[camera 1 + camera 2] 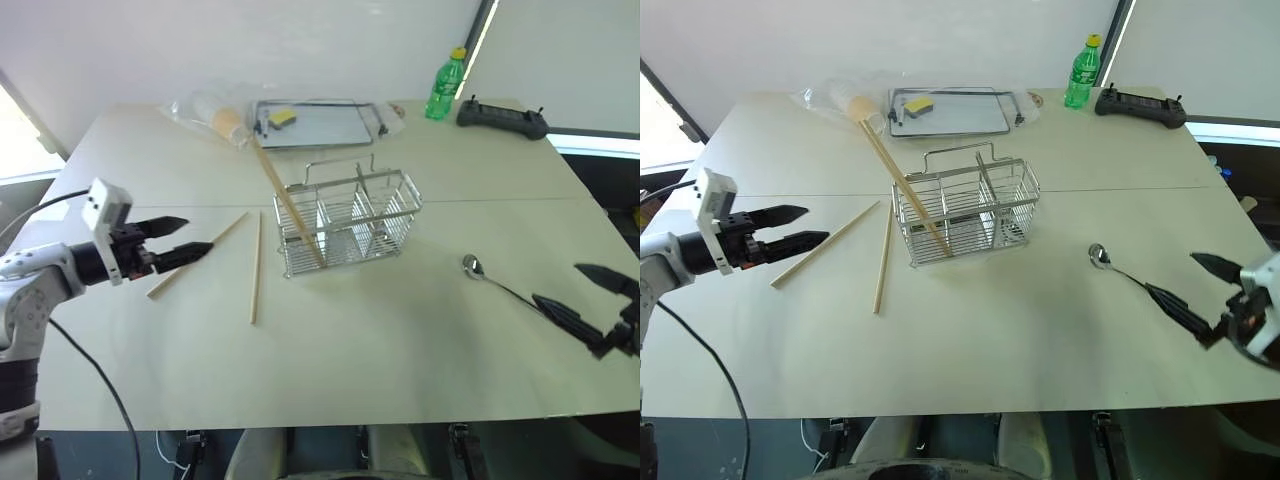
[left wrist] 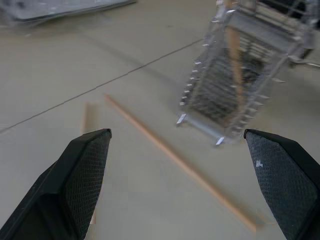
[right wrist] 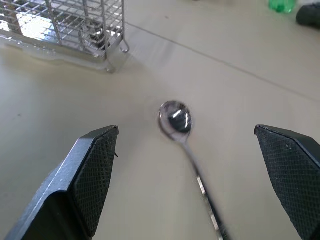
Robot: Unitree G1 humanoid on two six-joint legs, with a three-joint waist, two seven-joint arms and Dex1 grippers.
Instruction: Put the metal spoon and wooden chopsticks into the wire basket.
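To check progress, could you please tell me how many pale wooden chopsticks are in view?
4: two chopsticks lean in the silver wire basket; two lie on the table left of it, one nearer, one farther.

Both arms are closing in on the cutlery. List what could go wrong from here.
1. The metal spoon lies flat on the table; the open right gripper may skid it away.
2. Two chopsticks already lean in the wire basket; dropping another in could tip them out.
3. The left gripper, open, may scatter the two loose chopsticks.
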